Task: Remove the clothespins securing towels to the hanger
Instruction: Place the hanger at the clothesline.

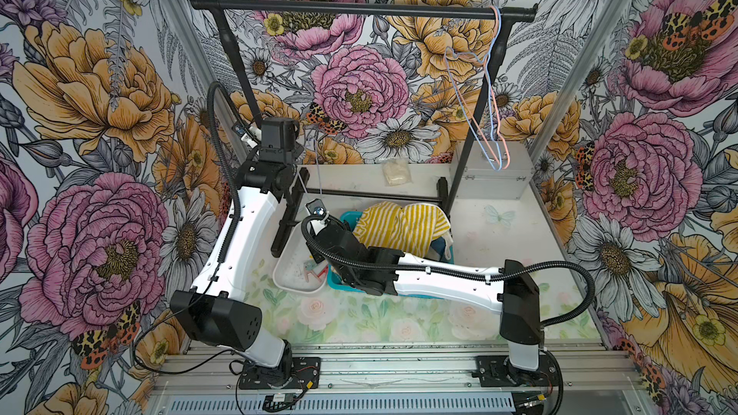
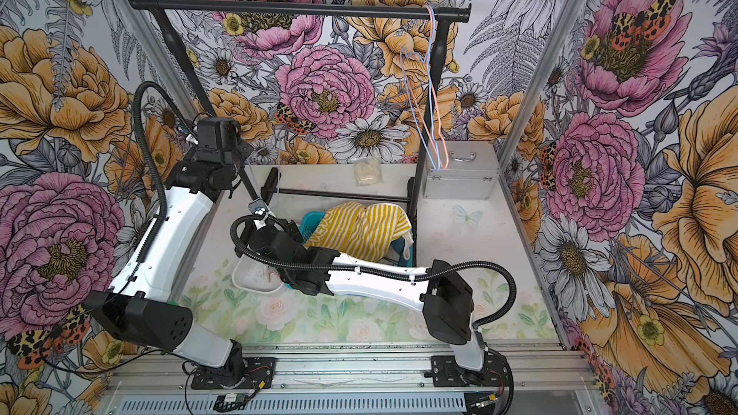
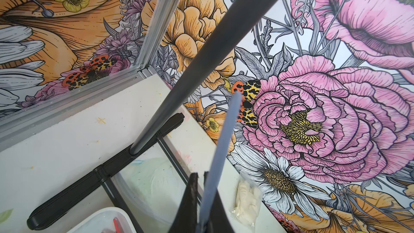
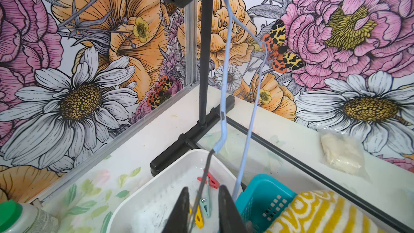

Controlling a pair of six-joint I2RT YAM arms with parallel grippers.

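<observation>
Clothespins [image 4: 211, 181] lie in your white tray [image 4: 143, 207]; left claw [image 3: 200, 174] clamps the blue hanger [image 3: 223, 142], right claw [image 4: 203, 187] stands apart, seemingly straddling its wire, beside teal basket [image 4: 264, 187].

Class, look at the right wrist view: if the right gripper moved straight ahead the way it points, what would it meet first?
The right gripper would first meet the blue hanger, whose grey wire stretch runs between its fingers. Beyond that, probably the white tray holding clothespins.

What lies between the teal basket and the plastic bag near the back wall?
The rack's black lower crossbar, between basket and bag; both top views show it.
</observation>
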